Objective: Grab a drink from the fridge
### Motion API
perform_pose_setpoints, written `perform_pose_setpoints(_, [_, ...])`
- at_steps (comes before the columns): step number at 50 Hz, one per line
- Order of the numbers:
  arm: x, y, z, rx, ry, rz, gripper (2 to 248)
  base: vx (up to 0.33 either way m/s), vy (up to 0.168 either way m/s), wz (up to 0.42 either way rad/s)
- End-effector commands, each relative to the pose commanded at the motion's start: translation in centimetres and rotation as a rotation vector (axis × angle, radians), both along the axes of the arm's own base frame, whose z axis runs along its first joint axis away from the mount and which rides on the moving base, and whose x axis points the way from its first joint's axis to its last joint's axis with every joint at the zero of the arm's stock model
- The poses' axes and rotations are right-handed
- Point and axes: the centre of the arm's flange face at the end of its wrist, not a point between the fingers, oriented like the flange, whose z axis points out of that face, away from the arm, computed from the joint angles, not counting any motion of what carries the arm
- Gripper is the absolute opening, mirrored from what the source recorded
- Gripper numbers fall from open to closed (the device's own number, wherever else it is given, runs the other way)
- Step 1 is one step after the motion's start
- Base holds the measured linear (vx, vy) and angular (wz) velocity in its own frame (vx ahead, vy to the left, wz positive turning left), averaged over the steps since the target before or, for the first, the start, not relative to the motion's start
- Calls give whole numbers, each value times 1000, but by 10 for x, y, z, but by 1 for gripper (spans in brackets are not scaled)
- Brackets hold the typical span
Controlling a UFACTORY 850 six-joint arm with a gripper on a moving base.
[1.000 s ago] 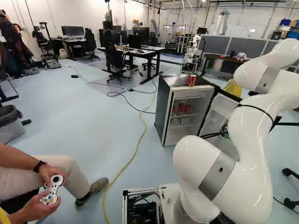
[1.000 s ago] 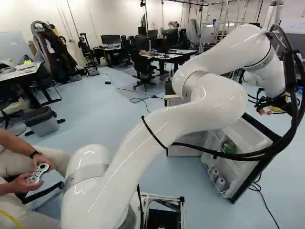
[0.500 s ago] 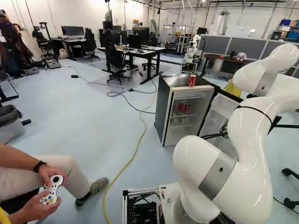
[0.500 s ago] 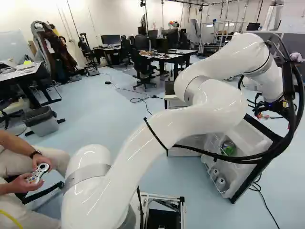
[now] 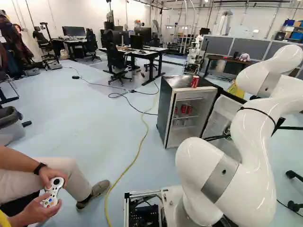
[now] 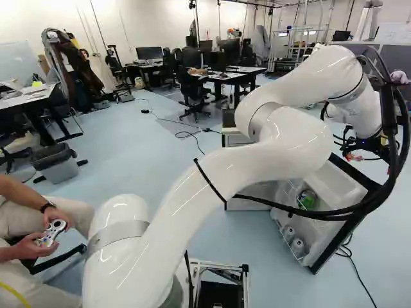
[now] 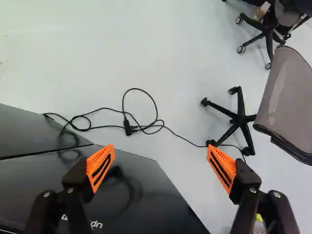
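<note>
The gripper [image 7: 161, 148] is spread wide and empty, apparently outside the swung-out door [image 6: 339, 178], while 2 red cans [image 5: 183, 109] stand inside the fridge [image 5: 164, 111] to the gripper's left, across that door.

A robotics lab is showing. In the left base view, a robot arm [image 5: 253, 142] is rising right, a monitor [image 5: 74, 31] standing upper left.

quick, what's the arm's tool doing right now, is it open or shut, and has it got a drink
Tool: open, its orange pads wide apart, no drink or anything else between them.
</note>
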Motion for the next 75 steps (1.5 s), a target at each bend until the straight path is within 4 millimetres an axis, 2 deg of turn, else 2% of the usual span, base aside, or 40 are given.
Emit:
perform_pose_setpoints(31, [-13, 14, 4, 35, 22, -4, 247, 0, 0, 0])
perform_pose_setpoints(75, [-34, 48, 10, 95, 62, -3, 247, 0, 0, 0])
